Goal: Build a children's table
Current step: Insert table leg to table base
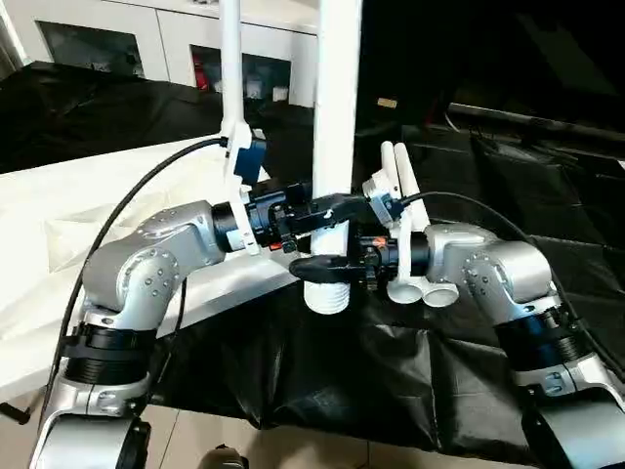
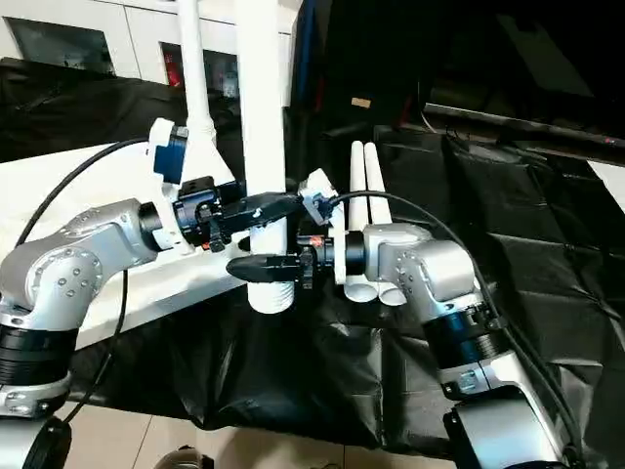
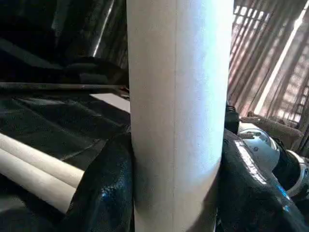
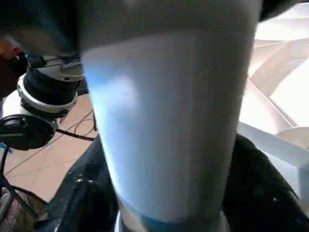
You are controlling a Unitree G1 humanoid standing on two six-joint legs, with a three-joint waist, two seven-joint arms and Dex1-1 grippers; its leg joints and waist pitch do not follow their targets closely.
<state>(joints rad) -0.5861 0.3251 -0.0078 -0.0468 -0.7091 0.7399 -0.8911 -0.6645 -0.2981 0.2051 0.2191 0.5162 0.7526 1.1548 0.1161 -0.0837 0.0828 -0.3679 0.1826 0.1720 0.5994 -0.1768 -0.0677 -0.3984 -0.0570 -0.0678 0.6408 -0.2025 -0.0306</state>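
Note:
I hold one white table leg [image 1: 337,117] upright between both arms, its ribbed flared end [image 1: 327,296] hanging just over the black cloth beside the tabletop's edge. My left gripper [image 1: 330,207] is shut on the leg's shaft, black fingers [image 3: 104,193] on either side of it. Just below, my right gripper [image 1: 327,265] is shut on the same leg [image 4: 169,121]. The white tabletop [image 1: 59,225] lies to the left, ribbed underside [image 4: 280,96] up. A second leg [image 1: 230,68] stands upright at its far corner. Two more legs [image 1: 402,186] lie side by side on the cloth.
Black cloth [image 1: 469,391] covers the surface in front and to the right. A white cabinet with glass doors [image 1: 176,44] stands at the back left. Tiled floor [image 1: 195,440] shows below the near edge. A black cable [image 1: 146,186] loops over my left forearm.

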